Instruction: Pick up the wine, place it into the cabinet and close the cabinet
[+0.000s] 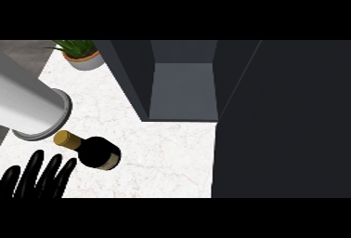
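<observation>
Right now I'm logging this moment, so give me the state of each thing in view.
wine bottle: on the counter, unheld, gold cap on
cabinet: door open, nothing visible inside
cabinet door: swung open
left hand: open, fingers straight, apart from the bottle
potted plant: upright at the counter's far corner

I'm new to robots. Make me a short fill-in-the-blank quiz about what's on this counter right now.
1. The wine bottle has a ____ cap.
2. The cabinet stands ____, its shelf bare.
3. The potted plant sits at the counter's far ____ corner.
4. The left hand has its fingers ____, beside the bottle.

Missing words: gold; open; left; straight
</observation>
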